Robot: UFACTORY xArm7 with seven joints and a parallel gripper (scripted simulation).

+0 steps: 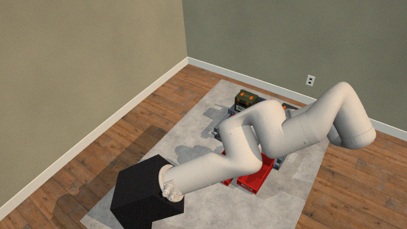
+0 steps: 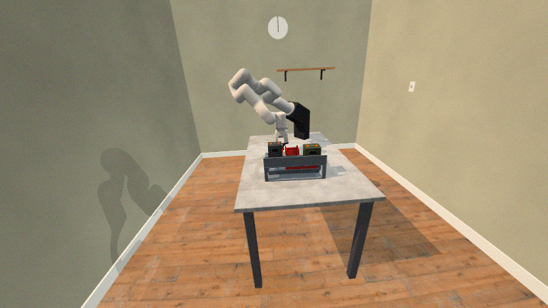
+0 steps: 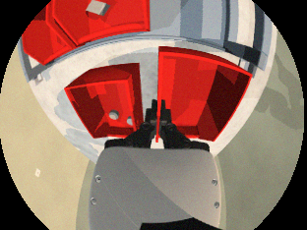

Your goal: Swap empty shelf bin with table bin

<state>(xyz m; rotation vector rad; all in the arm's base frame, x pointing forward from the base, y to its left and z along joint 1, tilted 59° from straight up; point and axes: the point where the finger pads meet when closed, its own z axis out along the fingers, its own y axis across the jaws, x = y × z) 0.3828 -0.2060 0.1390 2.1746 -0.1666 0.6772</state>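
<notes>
The empty red bin (image 1: 251,179) (image 3: 189,88) is held just off the table in front of the shelf, at the right in the wrist view. My gripper (image 3: 157,107) is shut on its left side wall, one black finger on each side of the thin wall. The red bin with parts (image 3: 93,105) stands on the table to the left, a narrow gap away, with small grey parts (image 3: 113,115) in it. The shelf (image 2: 295,160) has a vacant place (image 3: 166,15) to the right of its red bins in the wrist view. The arm hides much of this in the top view.
More red bins (image 3: 110,22) sit on the shelf at the upper left of the wrist view, one with a grey part in it. A green case (image 1: 246,99) (image 2: 311,150) and a dark case (image 2: 274,150) stand on top of the shelf at its two ends.
</notes>
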